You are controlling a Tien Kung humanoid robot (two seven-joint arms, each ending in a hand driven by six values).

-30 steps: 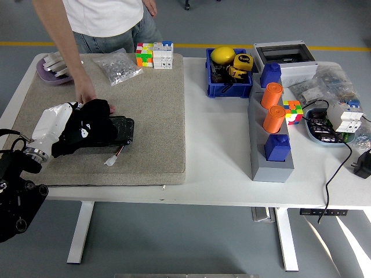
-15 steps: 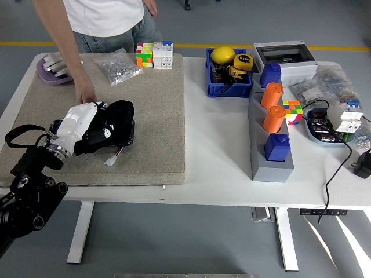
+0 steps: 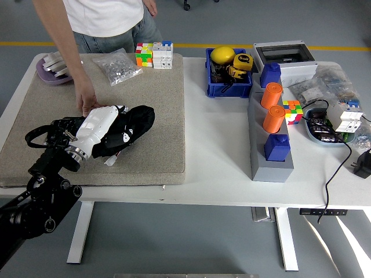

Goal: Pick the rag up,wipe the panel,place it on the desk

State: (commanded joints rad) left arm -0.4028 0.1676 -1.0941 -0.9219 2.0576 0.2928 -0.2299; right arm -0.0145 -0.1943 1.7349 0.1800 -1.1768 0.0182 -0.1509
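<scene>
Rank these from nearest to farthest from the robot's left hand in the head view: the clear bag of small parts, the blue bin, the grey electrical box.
1. Clear bag of small parts, behind the left hand.
2. Blue bin, mid-table.
3. Grey electrical box, far right.

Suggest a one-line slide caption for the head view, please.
Robot's left hand presses a black rag across the panel on the beige mat while a person's hand steadies it.

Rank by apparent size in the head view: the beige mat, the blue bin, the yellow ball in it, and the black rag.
1. beige mat
2. black rag, partly covered by the robot hand
3. blue bin; close to the rag, so unsure
4. yellow ball
</scene>
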